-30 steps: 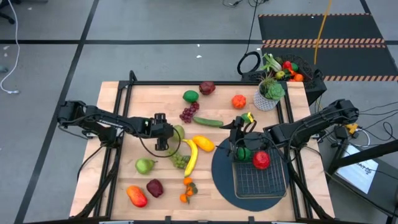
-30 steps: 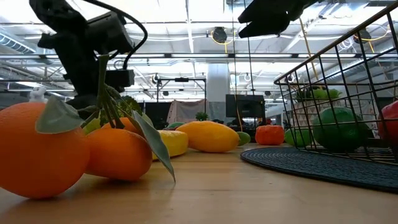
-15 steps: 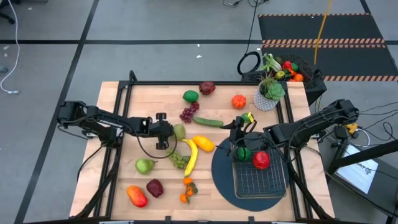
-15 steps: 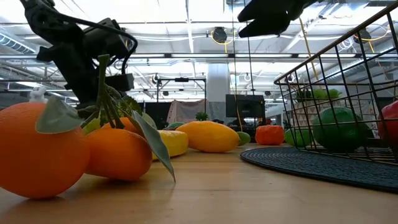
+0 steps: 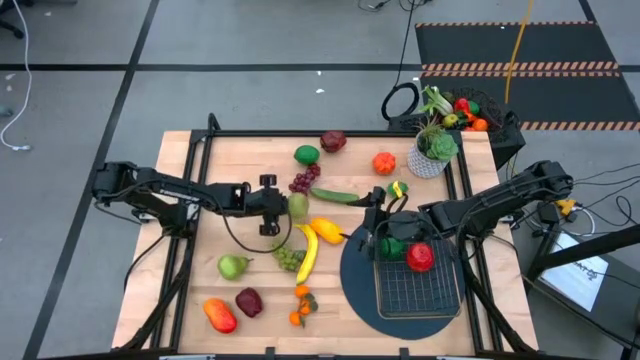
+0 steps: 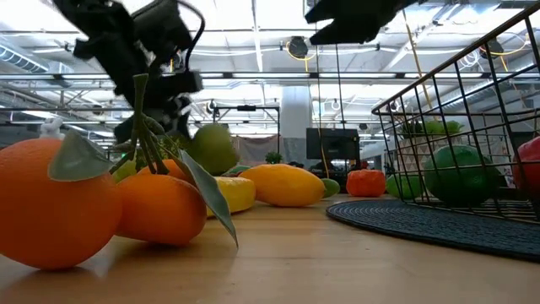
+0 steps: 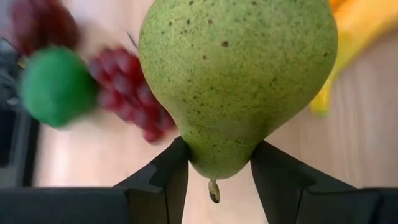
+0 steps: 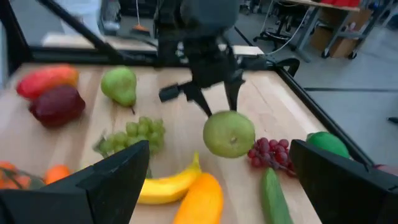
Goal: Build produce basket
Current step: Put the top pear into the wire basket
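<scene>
A green pear (image 5: 297, 207) was squeezed by its narrow end in the left gripper (image 5: 284, 207), mid-frame. The right gripper (image 5: 372, 232) was held wide open, empty, over the basket (image 5: 420, 288).

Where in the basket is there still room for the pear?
The wire basket's near half is bare mesh. Its far end is crowded by a red apple, a green fruit and the right gripper. The left gripper holds the pear.
</scene>
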Robot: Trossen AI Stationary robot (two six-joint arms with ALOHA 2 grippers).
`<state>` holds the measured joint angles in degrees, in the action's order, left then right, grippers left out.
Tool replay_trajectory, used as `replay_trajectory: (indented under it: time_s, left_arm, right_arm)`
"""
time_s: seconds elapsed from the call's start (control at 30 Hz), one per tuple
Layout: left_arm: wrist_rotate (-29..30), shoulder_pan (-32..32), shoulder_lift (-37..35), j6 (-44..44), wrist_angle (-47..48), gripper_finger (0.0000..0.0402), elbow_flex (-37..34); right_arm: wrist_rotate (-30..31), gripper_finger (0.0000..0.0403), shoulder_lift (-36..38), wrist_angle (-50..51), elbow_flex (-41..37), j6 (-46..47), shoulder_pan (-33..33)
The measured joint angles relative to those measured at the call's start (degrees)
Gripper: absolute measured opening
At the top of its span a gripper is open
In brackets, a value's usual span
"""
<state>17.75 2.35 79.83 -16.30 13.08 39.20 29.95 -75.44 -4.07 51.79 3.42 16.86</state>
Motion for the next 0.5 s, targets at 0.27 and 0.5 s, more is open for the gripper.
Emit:
replay_trajectory:
  time_s: [0.27,0.5]
  left_arm:
    - [4.05,-3.13,-0.02,-6.75,2.34,0.0160,8.53]
    - [4.91,-5.24,-0.02,-11.28,2.20,0.0158,12.89]
  right_arm:
    - [-0.02,0.0388,-6.09,-5.41,0.00,-7.31,-1.55]
    - [-0.20,0.0399,-9.43,-13.13,-0.02,-11.35,-3.90]
